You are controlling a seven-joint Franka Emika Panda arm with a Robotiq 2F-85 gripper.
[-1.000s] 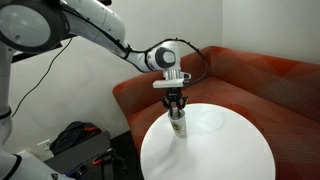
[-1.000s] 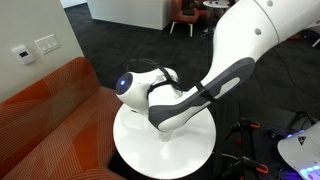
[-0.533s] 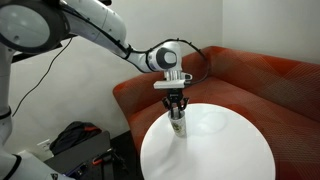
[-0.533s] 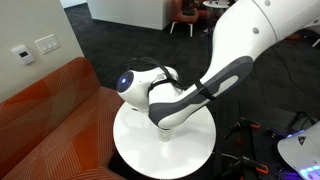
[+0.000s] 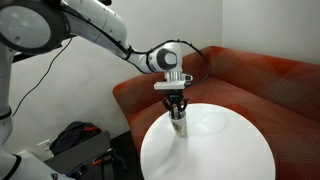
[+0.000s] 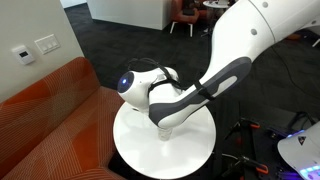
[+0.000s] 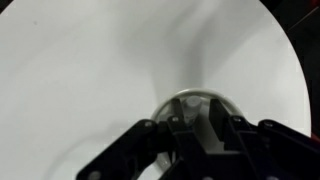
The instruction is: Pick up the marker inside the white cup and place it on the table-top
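Observation:
The white cup [image 5: 178, 126] stands on the round white table-top [image 5: 225, 150] near its sofa-side edge. My gripper [image 5: 176, 108] points down at a slant over it, fingertips dipped into the cup's mouth. In the wrist view the cup's rim [image 7: 165, 103] curves around my gripper [image 7: 196, 107], and the marker's pale rounded end [image 7: 192, 101] stands between the two dark fingers. A gap shows on each side of the marker, so the jaws are open around it. In an exterior view the arm [image 6: 175, 100] hides the marker and part of the cup.
A red-brown corner sofa [image 5: 250, 75] wraps the far side of the table and also shows in an exterior view [image 6: 50, 120]. A dark bag and cart [image 5: 75, 145] stand on the floor beside the table. The table-top [image 6: 130, 150] is bare around the cup.

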